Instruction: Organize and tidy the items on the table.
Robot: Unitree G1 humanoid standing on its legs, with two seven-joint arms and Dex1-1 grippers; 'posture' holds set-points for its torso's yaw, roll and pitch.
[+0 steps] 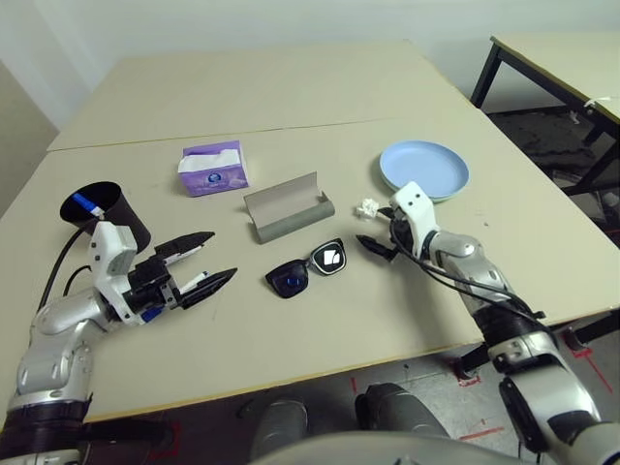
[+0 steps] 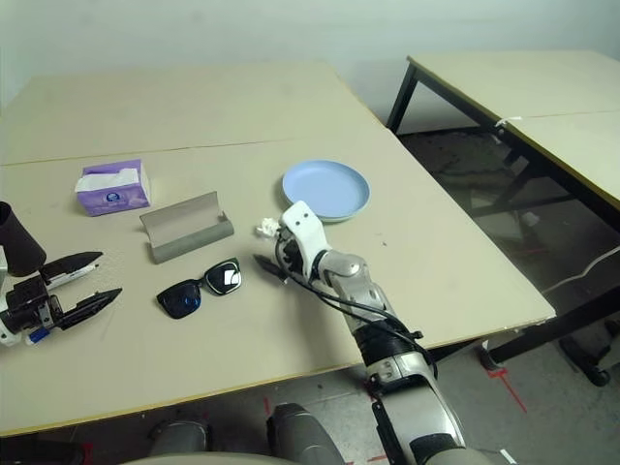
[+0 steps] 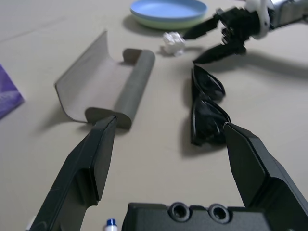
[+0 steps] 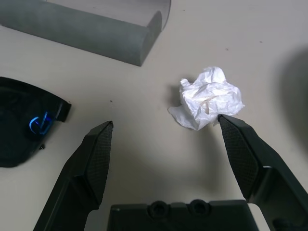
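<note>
Right gripper (image 1: 376, 235) is hovering low over the surface (image 1: 320, 87), toward its right edge, jaws standing wide apart and holding nothing; in the right wrist view the white paper ball (image 4: 209, 98) is lying just ahead of one fingertip (image 4: 231, 130), and contact there cannot be told. Left gripper (image 1: 207, 260) is hanging near the left edge of the surface, jaws likewise spread wide and empty, pointing toward the middle. Black sunglasses (image 1: 307, 269) are lying folded open at the middle of the surface, nearer the front edge, between the two grippers and apart from both. Grey glasses case (image 1: 288, 207) is sitting open just behind the sunglasses, not touching them. Purple tissue box (image 1: 213, 168) is standing behind and to the left of the case, just in front of the seam, with a white tissue showing at its top. Blue plate (image 1: 424, 169) is resting toward the right edge, behind the right gripper; the left wrist view shows it stacked on a green plate (image 3: 166, 21). Black cup (image 1: 105, 214) is standing near the left edge, behind the left gripper, with a blue-capped marker (image 1: 87, 205) sticking up inside it.
</note>
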